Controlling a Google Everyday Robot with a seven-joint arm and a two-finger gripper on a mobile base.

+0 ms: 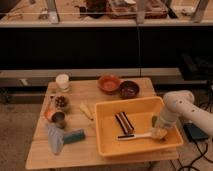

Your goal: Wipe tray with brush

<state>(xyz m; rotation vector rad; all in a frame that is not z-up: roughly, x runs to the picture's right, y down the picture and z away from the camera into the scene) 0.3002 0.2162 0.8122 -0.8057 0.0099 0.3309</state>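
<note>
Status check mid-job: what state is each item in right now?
Tray: upright on table, brush and dark block inside.
Brush: held in gripper, low in tray.
Gripper: low in tray, at brush's right end.
Dark block: lying flat.
Orange bowl: upright.
Dark bowl: upright.

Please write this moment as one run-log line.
gripper: inside tray, at brush handle end | brush: along tray's near wall | dark block: behind brush

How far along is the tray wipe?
Done: the gripper is down inside the tray, at the pale end of the brush. In hand: the brush lies low along the tray's front part, dark tip away from the gripper. Left: wiped area can't be judged; a dark block sits mid-tray.
</note>
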